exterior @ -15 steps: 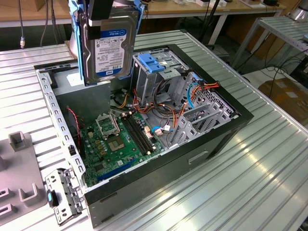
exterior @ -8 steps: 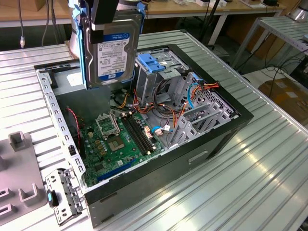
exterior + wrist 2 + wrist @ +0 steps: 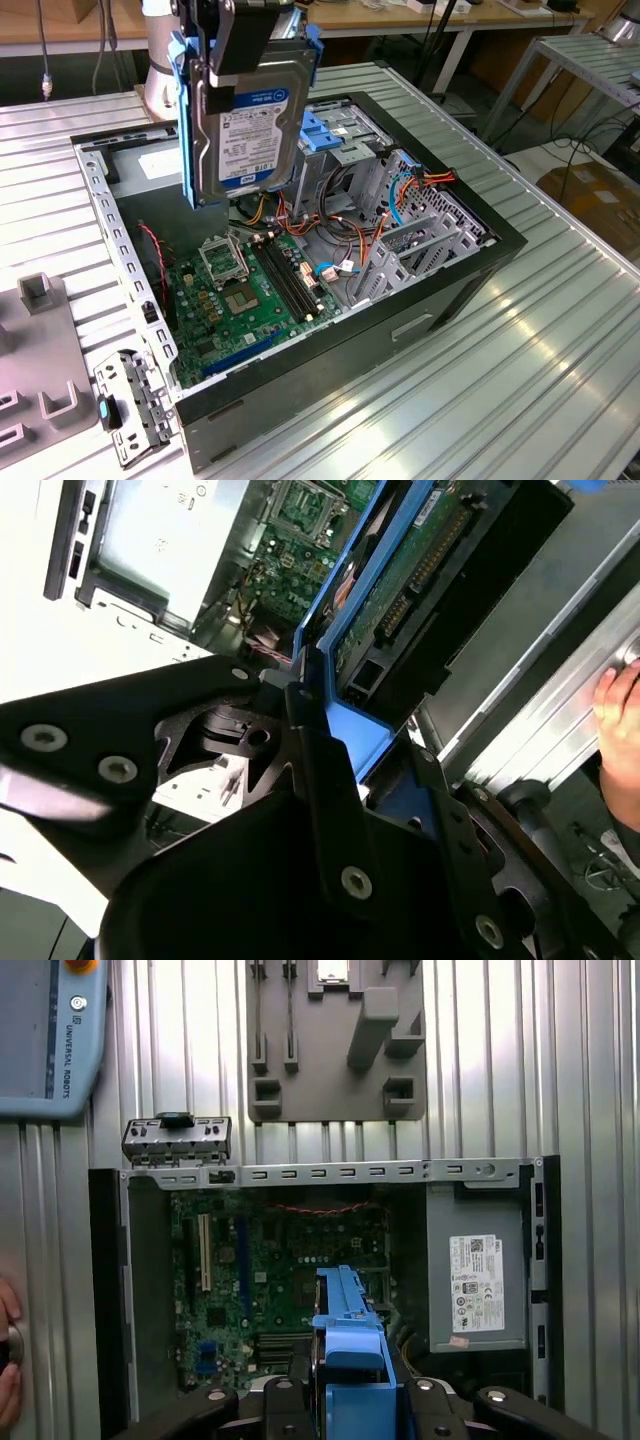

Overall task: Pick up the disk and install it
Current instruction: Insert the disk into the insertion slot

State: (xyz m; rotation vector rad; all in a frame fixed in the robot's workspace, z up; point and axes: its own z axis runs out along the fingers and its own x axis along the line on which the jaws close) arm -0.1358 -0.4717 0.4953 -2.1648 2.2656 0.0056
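Note:
The disk (image 3: pixel 247 120) hangs upright above the open computer case (image 3: pixel 440 290), its white label with the blue band facing the camera and blue rails on both sides. My gripper (image 3: pixel 238 45) is shut on the disk's upper end. In the second wrist view the black fingers (image 3: pixel 312 742) clamp the disk (image 3: pixel 405 575), whose green circuit-board underside and blue rail run away from the camera. In the first wrist view the disk's blue rail (image 3: pixel 350 1332) sits edge-on over the motherboard (image 3: pixel 270 1270).
A blue drive bracket (image 3: pixel 326 130) sits in the bay at the case's far side. The grey metal box (image 3: pixel 476 1280) fills one corner. A grey fixture plate (image 3: pixel 40 370) and a loose metal bracket (image 3: pixel 130 405) lie beside the case. A person's hand (image 3: pixel 620 710) rests nearby.

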